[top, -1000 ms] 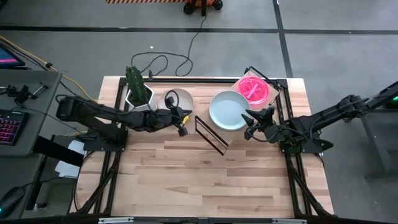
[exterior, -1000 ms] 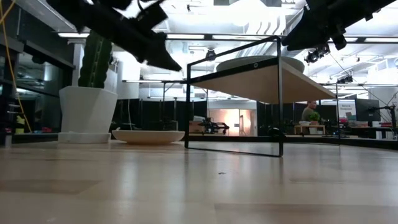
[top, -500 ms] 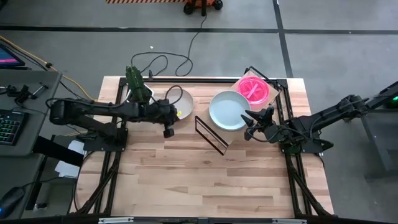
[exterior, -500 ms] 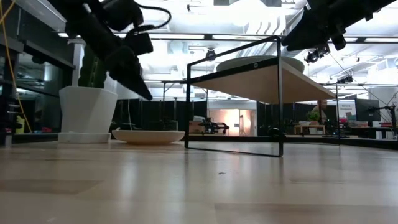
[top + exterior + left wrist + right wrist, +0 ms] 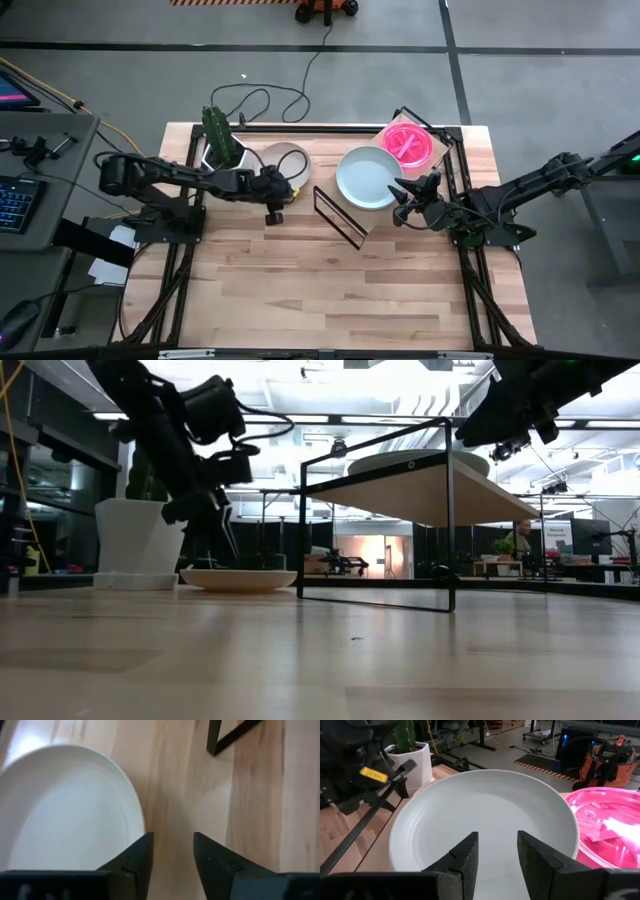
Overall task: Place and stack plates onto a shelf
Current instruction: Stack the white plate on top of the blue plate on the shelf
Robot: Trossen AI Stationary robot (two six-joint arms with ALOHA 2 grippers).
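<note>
A cream-white plate point(image 5: 290, 158) lies flat on the table beside the shelf point(image 5: 420, 485). My left gripper point(image 5: 170, 837) points down at that plate's rim point(image 5: 137, 815), nearest the shelf. It is open, one finger at the rim and the other over bare wood. A pale grey-green plate point(image 5: 365, 178) and a pink plate point(image 5: 408, 143) rest on the shelf board. My right gripper point(image 5: 497, 837) hovers open over the near edge of the pale plate point(image 5: 485, 815).
A white pot with a green cactus point(image 5: 222, 150) stands at the far left, just behind my left arm. The shelf's black frame point(image 5: 338, 215) stands a short way right of my left gripper. The near half of the table point(image 5: 330, 290) is bare wood.
My left gripper has drawn back from the shelf toward the table's left. It has tipped to a steeper downward slant and has sunk toward the cream-white plate's rim. The plates have not moved.
</note>
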